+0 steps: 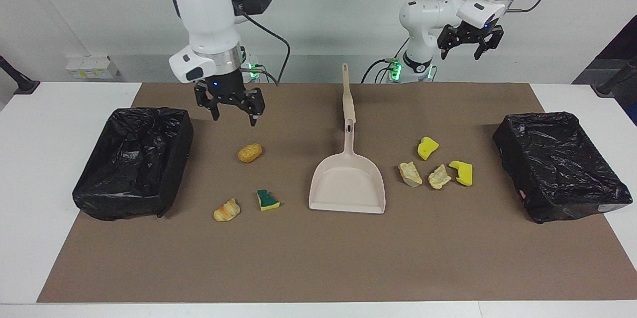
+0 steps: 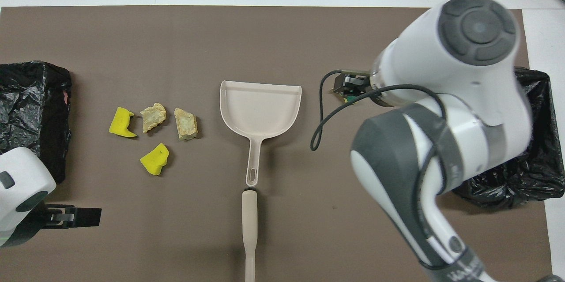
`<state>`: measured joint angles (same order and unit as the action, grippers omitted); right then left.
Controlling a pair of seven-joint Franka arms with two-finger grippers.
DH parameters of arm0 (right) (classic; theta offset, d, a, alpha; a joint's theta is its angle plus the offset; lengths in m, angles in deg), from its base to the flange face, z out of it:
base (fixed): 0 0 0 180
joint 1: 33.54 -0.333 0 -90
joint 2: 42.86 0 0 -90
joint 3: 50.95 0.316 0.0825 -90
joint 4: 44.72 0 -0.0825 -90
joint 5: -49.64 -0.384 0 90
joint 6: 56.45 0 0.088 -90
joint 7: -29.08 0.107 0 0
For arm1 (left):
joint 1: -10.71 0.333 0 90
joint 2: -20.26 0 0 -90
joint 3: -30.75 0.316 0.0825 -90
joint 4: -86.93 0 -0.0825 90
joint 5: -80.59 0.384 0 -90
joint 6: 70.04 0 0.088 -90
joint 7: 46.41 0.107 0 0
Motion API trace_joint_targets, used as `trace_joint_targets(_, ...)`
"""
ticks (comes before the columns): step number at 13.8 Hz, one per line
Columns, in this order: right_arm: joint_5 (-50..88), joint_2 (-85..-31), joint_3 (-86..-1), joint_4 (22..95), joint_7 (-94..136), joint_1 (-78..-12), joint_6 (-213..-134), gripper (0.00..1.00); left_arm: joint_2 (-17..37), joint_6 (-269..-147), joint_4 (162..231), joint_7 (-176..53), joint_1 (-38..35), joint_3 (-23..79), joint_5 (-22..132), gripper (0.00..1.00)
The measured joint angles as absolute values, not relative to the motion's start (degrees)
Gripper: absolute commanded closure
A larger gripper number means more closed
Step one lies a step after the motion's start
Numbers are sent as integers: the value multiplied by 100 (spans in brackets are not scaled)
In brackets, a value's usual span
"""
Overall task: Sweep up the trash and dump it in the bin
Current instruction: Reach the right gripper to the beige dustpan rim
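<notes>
Black fingers of the right gripper [image 1: 232, 107] hang spread apart over the mat [image 1: 318, 258], above the green sponge. The left gripper [image 1: 469, 42] is raised high near its base, fingers apart. Yellow sponges [image 1: 427, 148] and pale lumps [image 1: 410, 173] lie beside the dustpan [image 1: 347, 183]; farther out, a green sponge [image 1: 267, 200] and bread [image 1: 227, 210]. Bins [image 1: 134, 161] flank both ends.

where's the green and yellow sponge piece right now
In the facing view, the green-and-yellow sponge piece lies on the brown mat, between the dustpan and a tan bread-like lump, toward the right arm's end.
</notes>
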<state>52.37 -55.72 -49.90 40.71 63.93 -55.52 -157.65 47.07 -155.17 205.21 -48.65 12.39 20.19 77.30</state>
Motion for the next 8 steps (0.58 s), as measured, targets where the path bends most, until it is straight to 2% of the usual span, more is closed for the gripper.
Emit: trace_joint_targets(8, 5320, -6883, -4997, 3300, 7647, -6761, -15919, 0, 4745, -15517, 20567, -4864, 1239, 2021, 7729, 0)
